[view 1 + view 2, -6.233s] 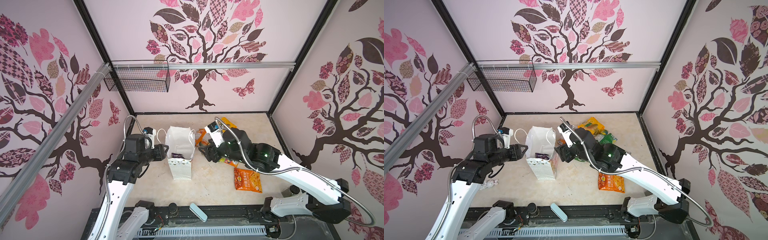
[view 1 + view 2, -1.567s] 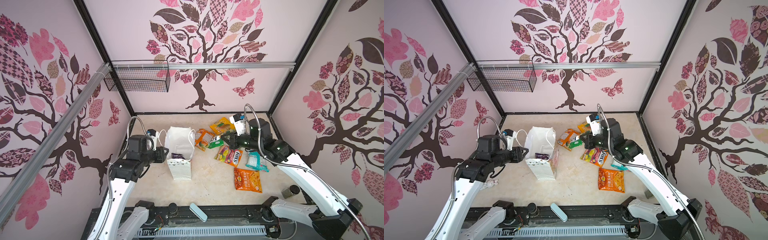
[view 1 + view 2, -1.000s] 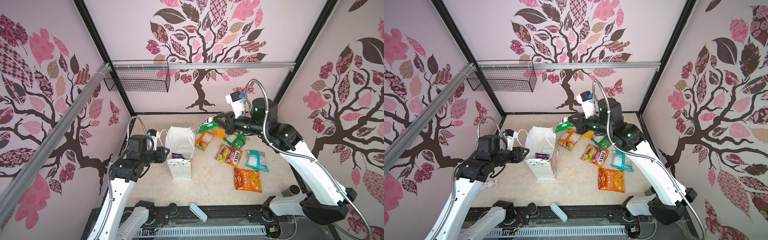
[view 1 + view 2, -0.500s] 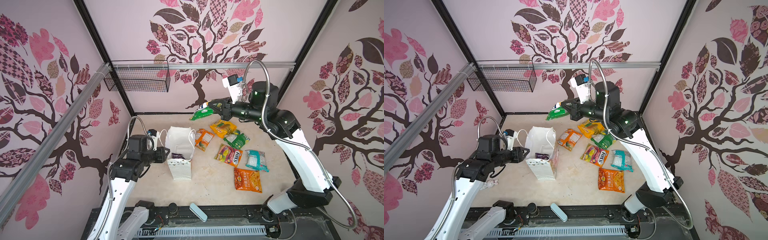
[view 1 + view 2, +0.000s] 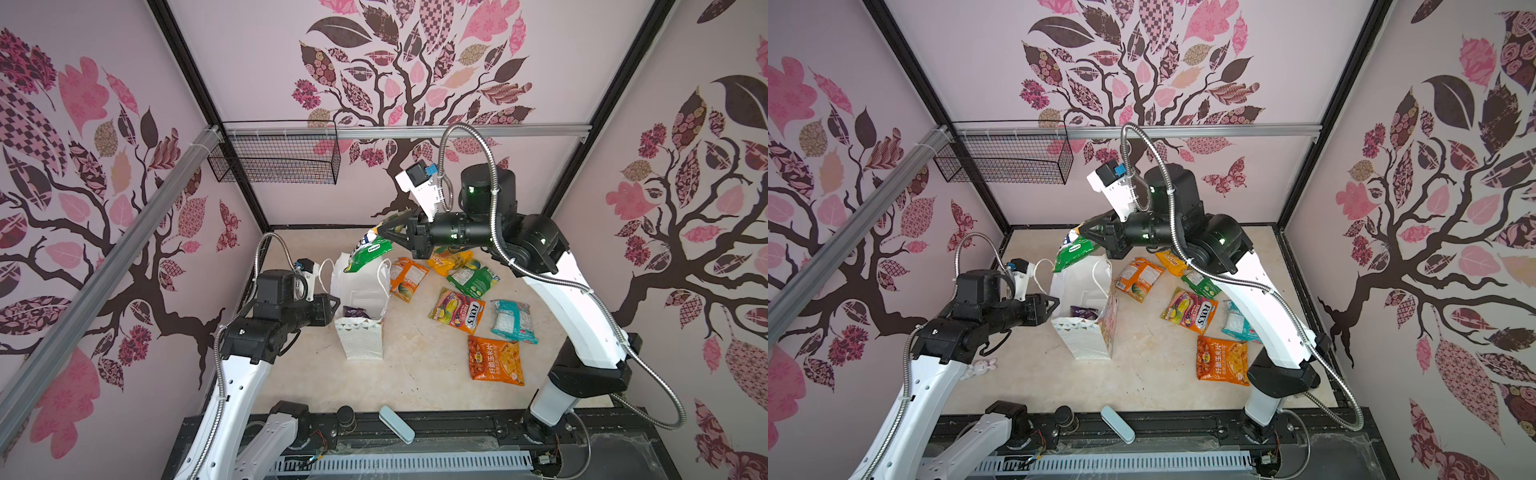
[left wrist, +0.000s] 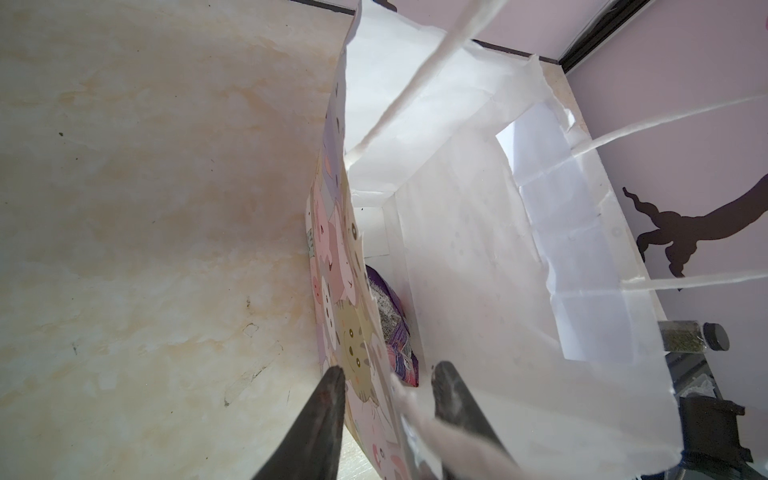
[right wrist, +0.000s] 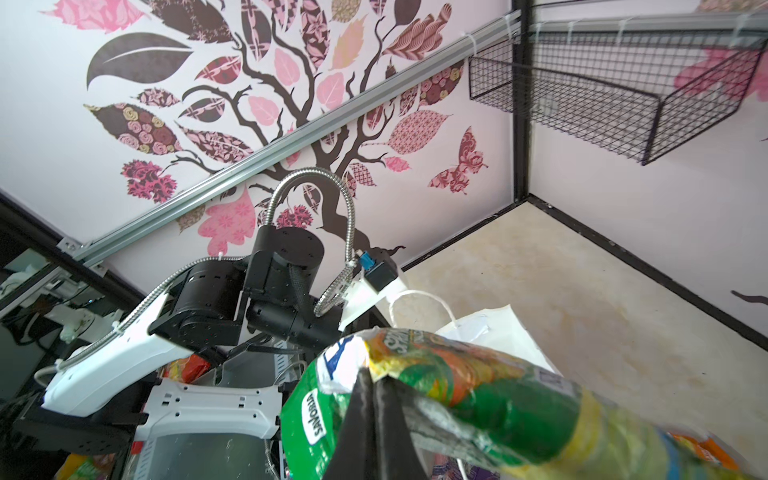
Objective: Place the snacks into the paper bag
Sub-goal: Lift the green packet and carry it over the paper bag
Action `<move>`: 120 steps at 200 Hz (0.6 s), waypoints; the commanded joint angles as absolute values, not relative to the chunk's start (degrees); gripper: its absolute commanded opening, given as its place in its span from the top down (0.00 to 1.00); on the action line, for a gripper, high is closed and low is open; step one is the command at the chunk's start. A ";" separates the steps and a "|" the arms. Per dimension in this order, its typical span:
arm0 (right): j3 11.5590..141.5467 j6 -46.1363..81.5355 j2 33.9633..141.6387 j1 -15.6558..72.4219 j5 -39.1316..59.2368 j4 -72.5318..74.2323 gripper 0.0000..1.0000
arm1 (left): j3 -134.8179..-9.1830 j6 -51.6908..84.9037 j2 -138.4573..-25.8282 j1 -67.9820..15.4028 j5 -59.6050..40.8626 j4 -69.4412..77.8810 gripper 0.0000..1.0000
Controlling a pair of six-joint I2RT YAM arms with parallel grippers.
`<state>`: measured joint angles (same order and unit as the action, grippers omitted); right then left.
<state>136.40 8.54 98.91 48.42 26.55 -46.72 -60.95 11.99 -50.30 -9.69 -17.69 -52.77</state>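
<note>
Over the marble-look table (image 5: 415,374), the right gripper (image 5: 384,231) clenches one edge of a green packet (image 5: 368,249), which droops from the closed jaws with its free end hanging at the far rim of the paper bag (image 5: 359,286), seen in both top views. The left gripper (image 6: 390,372) stands parted astride the bag's near wall, one finger outside and one inside, bracing the mouth open rather than pinching the paper. A purple packet (image 6: 395,332) already lies at the bottom. Six more snacks wait on the table beside the bag: an orange packet (image 5: 407,278) nearest it, a yellow packet (image 5: 449,257), a second green packet (image 5: 473,280), a FOX'S packet (image 5: 457,309), a teal packet (image 5: 513,320) and an orange crisp packet (image 5: 494,359). The drop looks best done by carrying the held packet a little further over the middle of the opening and lowering it free end first, clear of the cord handles (image 6: 419,75). The jaws should let go only once that end is well inside the walls. Released from the rim, the packet could catch, fold the thin paper or tip the light bag, so the bracing arm should hold firm.
</note>
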 commanded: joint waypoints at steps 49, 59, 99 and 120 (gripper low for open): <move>139.22 2.31 101.99 50.95 26.28 -52.17 1.00 | -59.59 11.11 -50.18 -9.84 -17.18 -52.29 0.61; 139.26 1.47 102.32 51.67 26.36 -53.18 1.00 | -59.66 11.08 -50.23 -9.81 -17.14 -52.32 0.61; 141.28 -1.77 105.40 54.65 23.92 -56.95 1.00 | -59.67 11.15 -49.90 -9.76 -16.79 -52.64 0.61; 143.06 -2.03 107.62 54.89 23.40 -58.25 1.00 | -59.77 11.17 -49.68 -9.76 -16.96 -52.79 0.61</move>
<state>139.00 0.97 105.27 54.28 24.67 -57.23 -60.95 11.97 -50.39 -9.69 -17.21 -52.80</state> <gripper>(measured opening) 0.042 0.395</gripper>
